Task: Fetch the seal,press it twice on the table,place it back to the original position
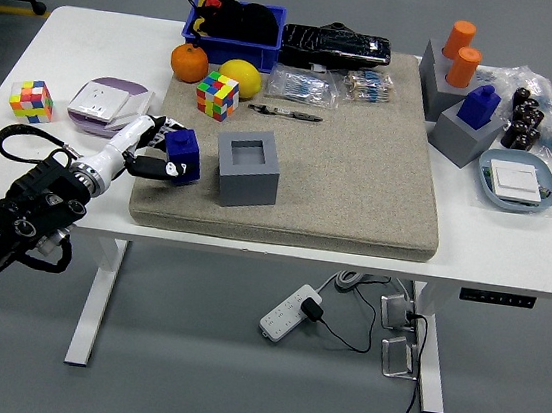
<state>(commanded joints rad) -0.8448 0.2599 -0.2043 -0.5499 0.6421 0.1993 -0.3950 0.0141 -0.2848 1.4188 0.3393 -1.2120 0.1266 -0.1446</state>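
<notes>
The left hand (146, 155) comes in from the left and grips the blue seal (183, 156) over the left part of the mat (359, 187). Just to the right sits the gray holder (248, 168), its square hole empty. So the seal is out of its home. I cannot tell how many presses are done. It must go back in the hole.

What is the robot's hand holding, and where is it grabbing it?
The left hand holds the blue seal, gripping it by its left side, over the mat.
</notes>
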